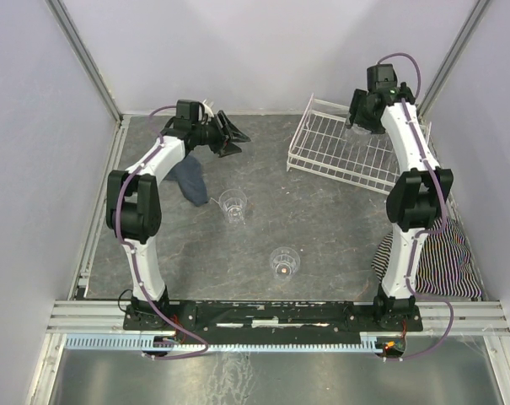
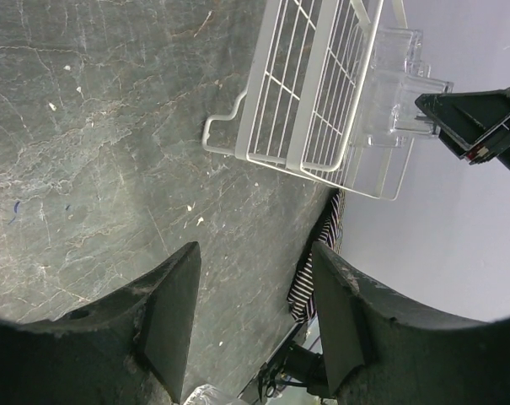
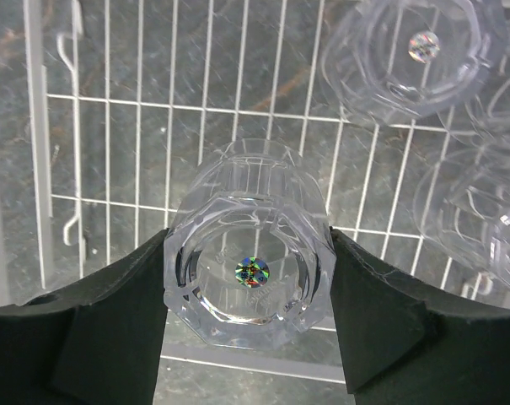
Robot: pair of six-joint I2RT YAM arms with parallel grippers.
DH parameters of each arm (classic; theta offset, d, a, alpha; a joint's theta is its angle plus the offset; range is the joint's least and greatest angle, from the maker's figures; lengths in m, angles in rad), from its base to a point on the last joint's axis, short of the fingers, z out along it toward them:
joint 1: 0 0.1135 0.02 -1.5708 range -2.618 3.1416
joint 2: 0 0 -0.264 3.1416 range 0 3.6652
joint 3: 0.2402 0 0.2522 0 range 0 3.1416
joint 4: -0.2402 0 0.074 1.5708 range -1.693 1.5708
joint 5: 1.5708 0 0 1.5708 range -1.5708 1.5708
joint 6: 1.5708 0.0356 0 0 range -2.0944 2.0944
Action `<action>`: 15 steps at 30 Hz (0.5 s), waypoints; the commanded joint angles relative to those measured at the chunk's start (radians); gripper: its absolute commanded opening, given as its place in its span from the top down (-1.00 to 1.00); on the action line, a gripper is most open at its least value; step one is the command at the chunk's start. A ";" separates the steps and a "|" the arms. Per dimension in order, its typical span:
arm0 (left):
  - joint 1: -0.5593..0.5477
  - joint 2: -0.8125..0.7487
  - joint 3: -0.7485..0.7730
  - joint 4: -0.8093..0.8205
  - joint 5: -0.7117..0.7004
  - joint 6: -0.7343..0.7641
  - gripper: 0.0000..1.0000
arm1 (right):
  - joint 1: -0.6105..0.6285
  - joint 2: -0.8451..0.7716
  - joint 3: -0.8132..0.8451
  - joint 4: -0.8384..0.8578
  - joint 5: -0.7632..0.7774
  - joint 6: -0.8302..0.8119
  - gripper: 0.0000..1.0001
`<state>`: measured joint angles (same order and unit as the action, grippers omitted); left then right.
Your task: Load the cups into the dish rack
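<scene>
White wire dish rack (image 1: pixel 339 156), clear cups (image 3: pixel 419 51) inside, two cups (image 1: pixel 233 205) standing left of it

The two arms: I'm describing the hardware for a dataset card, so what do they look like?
The left arm and right arm match: white shells on the links, black joints, and a purple cable looped along each. The fingers are black, matte and wedge-shaped.

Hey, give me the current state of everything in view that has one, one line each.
left gripper: open, empty.
right gripper: shut on held cup.
held cup: gripped over the dish rack.
centre cup: standing on table.
near cup: standing on table.
racked cup: resting in rack.
dish rack: partly loaded.
</scene>
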<state>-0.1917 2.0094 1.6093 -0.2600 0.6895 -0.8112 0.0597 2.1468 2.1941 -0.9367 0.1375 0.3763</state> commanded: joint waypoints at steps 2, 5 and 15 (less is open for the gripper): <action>0.004 0.015 0.027 0.028 0.041 0.032 -0.24 | -0.033 -0.130 -0.089 0.056 0.060 -0.033 0.88; 0.004 0.018 0.028 0.028 0.043 0.031 -0.24 | -0.050 -0.143 -0.128 0.072 0.068 -0.040 0.88; 0.004 0.022 0.032 0.032 0.033 0.020 -0.24 | -0.108 -0.137 -0.186 0.103 0.061 -0.050 0.89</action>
<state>-0.1917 2.0308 1.6093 -0.2592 0.7013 -0.8112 -0.0315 2.0682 2.0094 -0.8970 0.1856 0.3386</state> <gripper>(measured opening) 0.617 0.739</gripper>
